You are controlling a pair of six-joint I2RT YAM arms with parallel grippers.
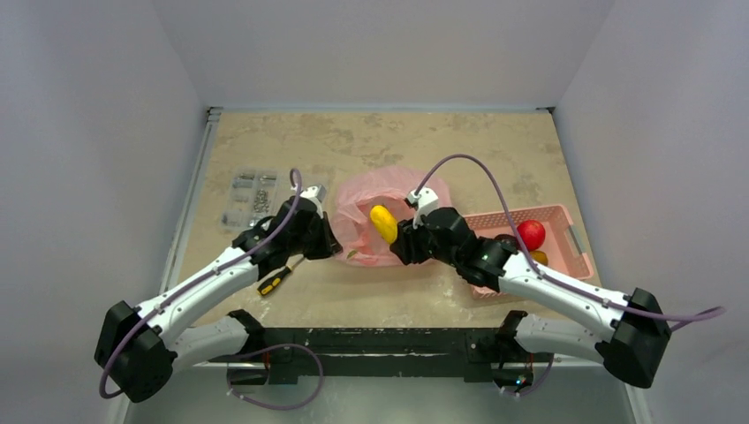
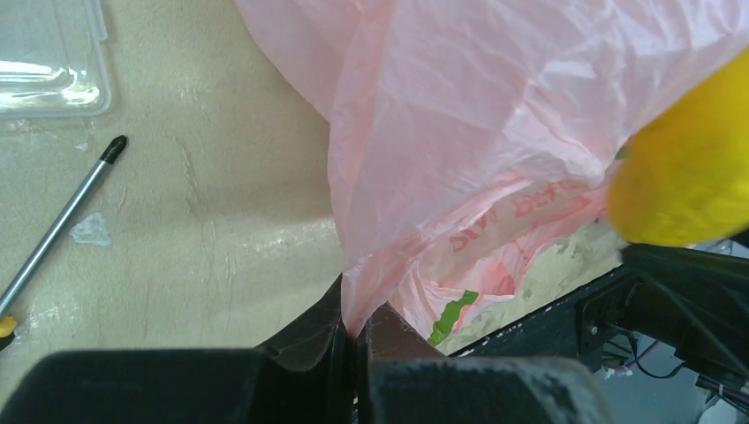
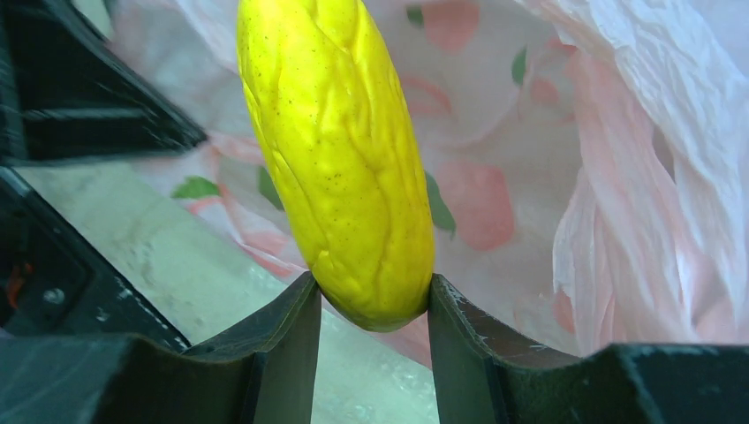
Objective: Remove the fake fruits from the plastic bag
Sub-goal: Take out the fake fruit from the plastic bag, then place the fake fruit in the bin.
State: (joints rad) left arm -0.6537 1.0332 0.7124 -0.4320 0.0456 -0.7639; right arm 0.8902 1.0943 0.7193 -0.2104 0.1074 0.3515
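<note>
While the left gripper (image 2: 358,329) is pressed together on a fold of the bag (image 2: 459,106) at its left edge, my right gripper (image 3: 375,296) pinches the lower end of the yellow fruit (image 3: 340,159), jaws part-spread around it. That fruit is raised over the middle of the bag, by its mouth, and as far as I can see it touches neither the film nor the bench (image 1: 397,141).

Right of the bag, the basket (image 1: 530,213) already holds the apple (image 1: 531,234), a dark fruit (image 1: 508,240) and something orange (image 1: 540,257) half hidden by my arm. I judge the job well along: this fruit likely needs carrying across and releasing. Whether anything remains inside the bag I cannot tell. It stands open and billowed, held up at its edge.

The yellow fruit is oblong and glossy, ridged lengthwise, with fine dark speckles. It looks hard and slippery, and it is gripped only by its tip, so it could pivot.
</note>
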